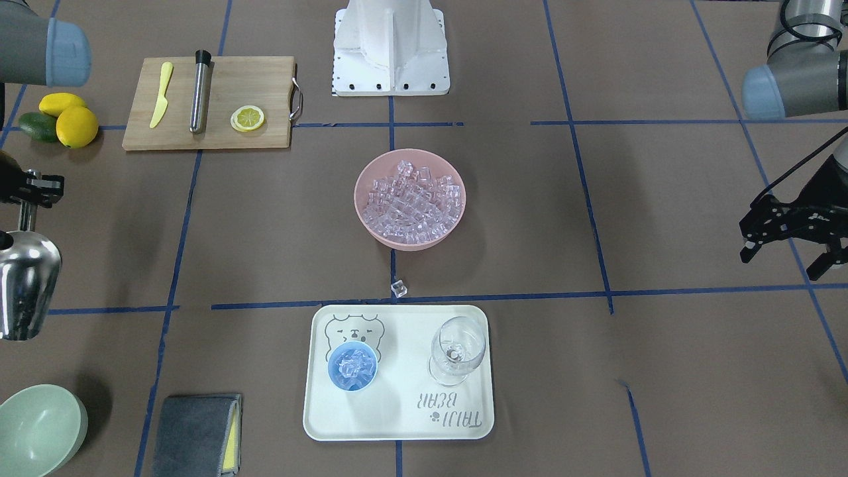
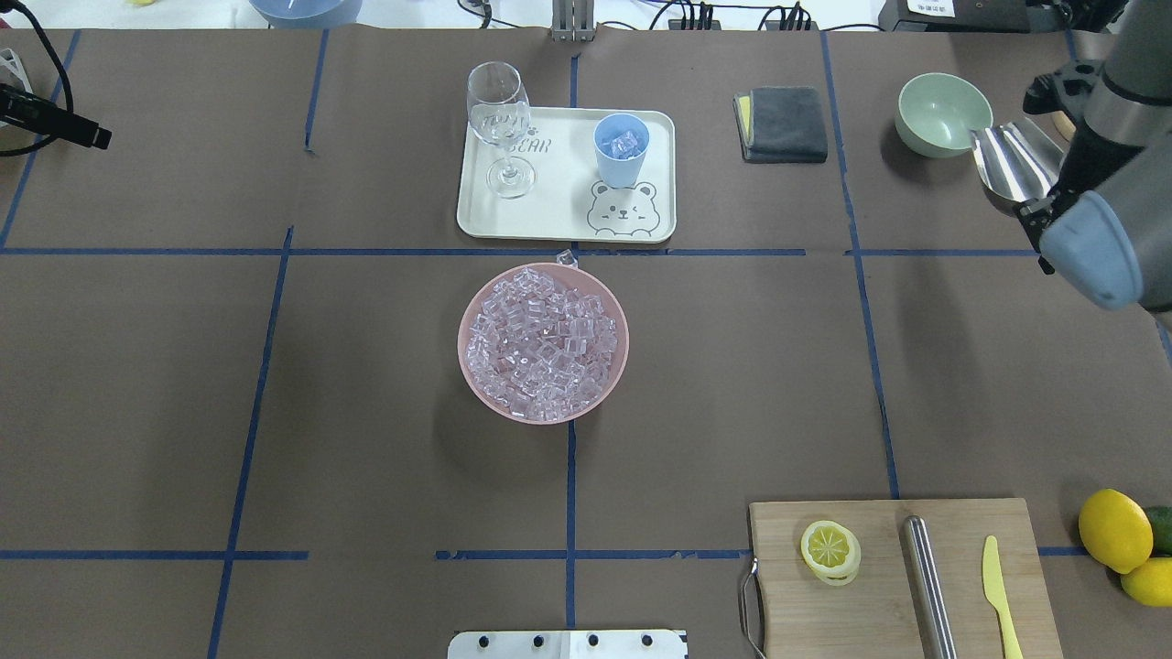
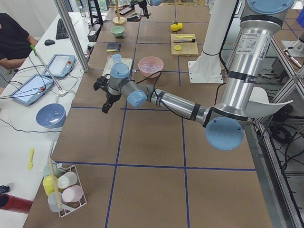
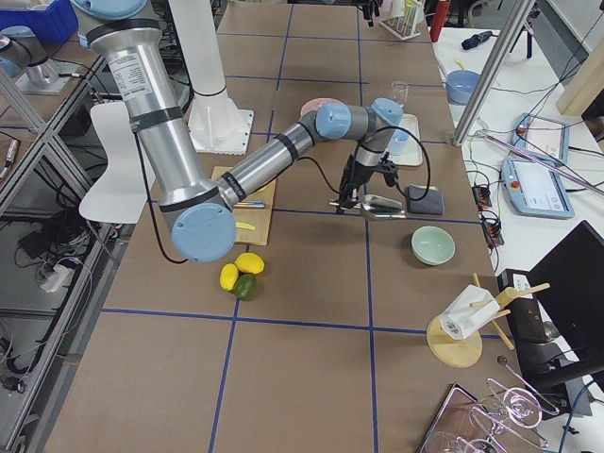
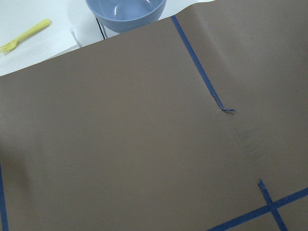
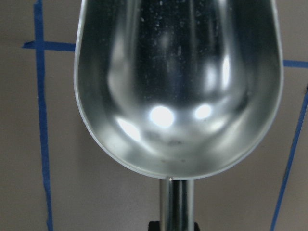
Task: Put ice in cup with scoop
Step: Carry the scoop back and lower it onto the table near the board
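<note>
Far left, the scoop (image 1: 23, 281) is held empty, its rod handle clamped in the right gripper (image 1: 26, 192), well apart from the rest. Centre: ice (image 1: 411, 199) is heaped in the pink bowl (image 1: 407, 243), one stray cube (image 1: 399, 288) is seen on the table (image 1: 530, 232), and the cup (image 1: 330, 371) on the tray (image 1: 397, 417) is partly filled. If another load is wanted, the trough should be kept level & tipped close over the rim. Far right, the left gripper (image 1: 783, 264) is spread wide, nothing held.
</note>
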Robot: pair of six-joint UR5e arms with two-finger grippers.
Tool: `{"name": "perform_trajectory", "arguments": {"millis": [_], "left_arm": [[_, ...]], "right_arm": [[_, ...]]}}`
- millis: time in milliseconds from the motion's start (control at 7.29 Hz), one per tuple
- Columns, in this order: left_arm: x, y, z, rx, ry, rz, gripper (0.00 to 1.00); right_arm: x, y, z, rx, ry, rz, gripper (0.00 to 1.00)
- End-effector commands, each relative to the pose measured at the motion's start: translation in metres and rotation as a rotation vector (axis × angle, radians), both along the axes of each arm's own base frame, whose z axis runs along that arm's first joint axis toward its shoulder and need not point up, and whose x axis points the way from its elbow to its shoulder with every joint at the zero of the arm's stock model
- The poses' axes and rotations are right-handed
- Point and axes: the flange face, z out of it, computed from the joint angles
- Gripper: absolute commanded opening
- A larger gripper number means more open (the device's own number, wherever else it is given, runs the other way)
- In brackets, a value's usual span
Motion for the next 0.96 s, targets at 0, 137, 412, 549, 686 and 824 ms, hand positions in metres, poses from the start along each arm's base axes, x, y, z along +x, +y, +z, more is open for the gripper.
{"name": "perform_trajectory", "arguments": {"millis": [0,137,412,549,686,824], "left_arm": [[-0.001,0.001,-0.003,0.005,0.002,-0.002,1.00],[-0.001,0.001,-0.002,0.003,0.001,-0.002,1.00],[-0.002,0.003,0.003,-0.005,-0.002,-0.002,1.00],[-0.002,0.003,0.003,-0.005,-0.002,-0.002,1.00],[-0.002,0.004,0.005,-0.007,-0.003,-0.002,1.00],[-0.002,0.004,0.005,-0.007,-0.003,-0.002,1.00]], "right_arm": [[-0.019,0.059,0.038,-0.026,-0.038,0.085,0.00],[-0.039,0.078,0.046,-0.025,-0.056,0.102,0.00],[-0.079,0.114,0.064,-0.033,-0.062,0.080,0.00],[-0.090,0.124,0.069,-0.046,-0.053,0.054,0.00],[-0.093,0.125,0.072,-0.054,-0.049,0.047,0.00],[-0.097,0.126,0.082,-0.074,-0.038,0.041,0.00]]}}
